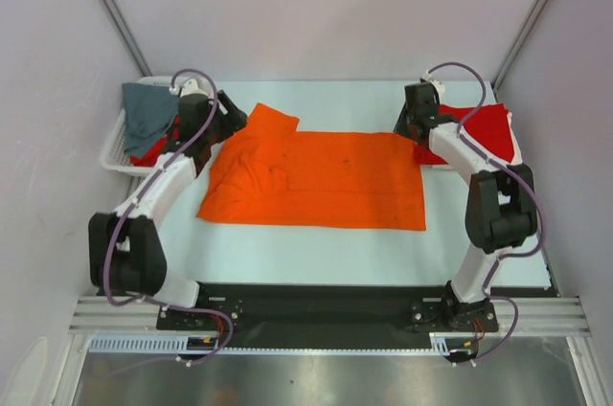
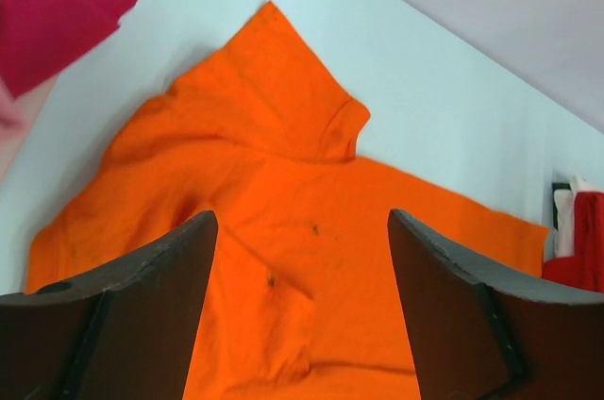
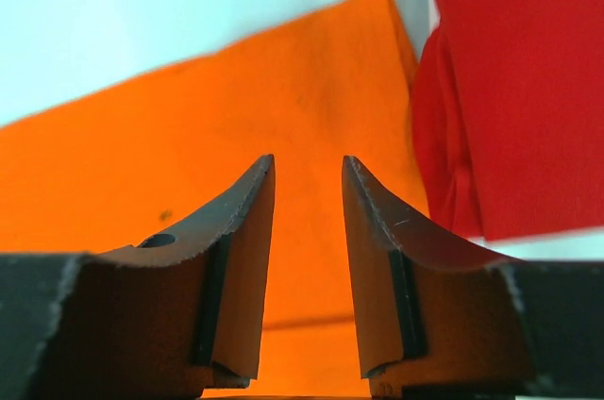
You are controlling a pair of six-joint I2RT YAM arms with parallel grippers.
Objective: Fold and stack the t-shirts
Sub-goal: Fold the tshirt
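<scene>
We judge the orange t-shirt (image 1: 316,181) to be mid-fold, lying part-flattened on the bench (image 1: 316,248). The left pincer (image 2: 302,225) stands wide open and empty above its bunched sleeve end. The right pincer (image 3: 308,169), narrowly parted, holds nothing over the opposite edge, beside the red t-shirt (image 3: 510,89). The next move calls for gripping both far corners.
</scene>
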